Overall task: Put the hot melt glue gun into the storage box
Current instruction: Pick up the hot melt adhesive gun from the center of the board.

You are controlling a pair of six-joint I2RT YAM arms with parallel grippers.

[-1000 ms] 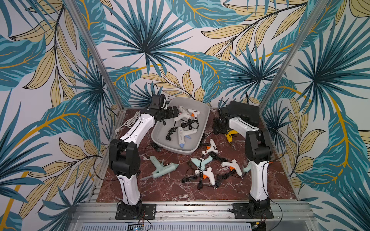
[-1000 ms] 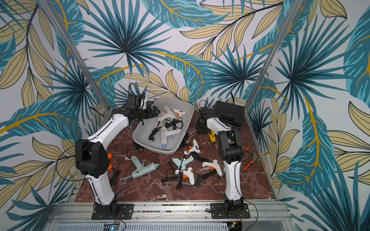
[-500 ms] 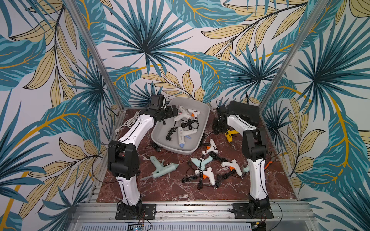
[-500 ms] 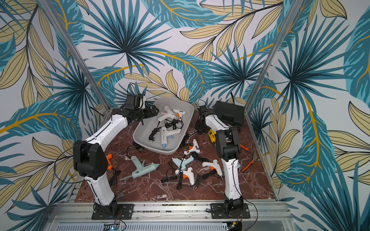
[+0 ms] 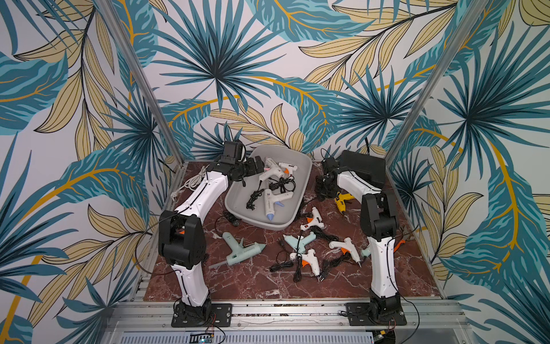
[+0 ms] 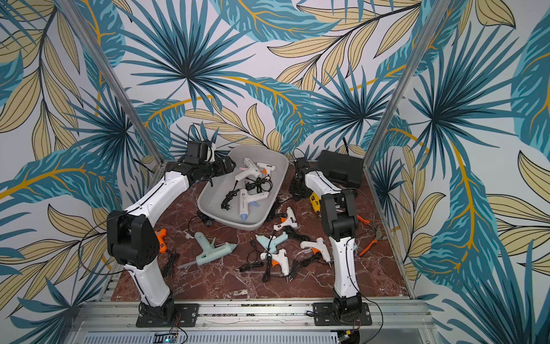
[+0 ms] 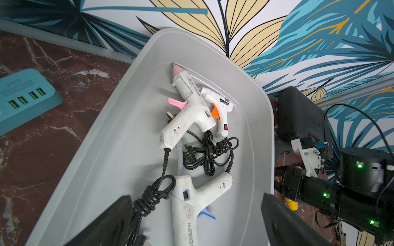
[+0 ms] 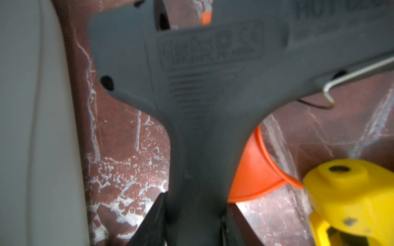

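The storage box (image 5: 232,205) (image 6: 208,208) (image 7: 119,149) is a light-grey tub at the back centre, and its wall also shows in the right wrist view (image 8: 32,127). It holds three white glue guns: a pink-trigger one (image 7: 187,106), a small orange-trigger one (image 7: 219,108) and a blue-trigger one (image 7: 191,204). My left gripper (image 5: 259,166) (image 7: 196,225) hangs open over the box's far left end, holding nothing. My right gripper (image 5: 324,190) (image 8: 195,198) is low on the table just right of the box. It is shut on the handle of a dark grey hot melt glue gun (image 8: 202,74) with an orange trigger.
A yellow glue gun (image 5: 342,202) (image 8: 351,196) lies right beside the held one. A black hard case (image 5: 363,166) stands behind the right gripper. Several glue guns with cords lie at mid-table, among them a teal one (image 5: 241,248). A blue power strip (image 7: 23,95) and orange pliers (image 6: 372,241) lie near the sides.
The right arm's elbow has shifted slightly while its gripper stays beside the box on the dark gun. The left arm has barely moved.
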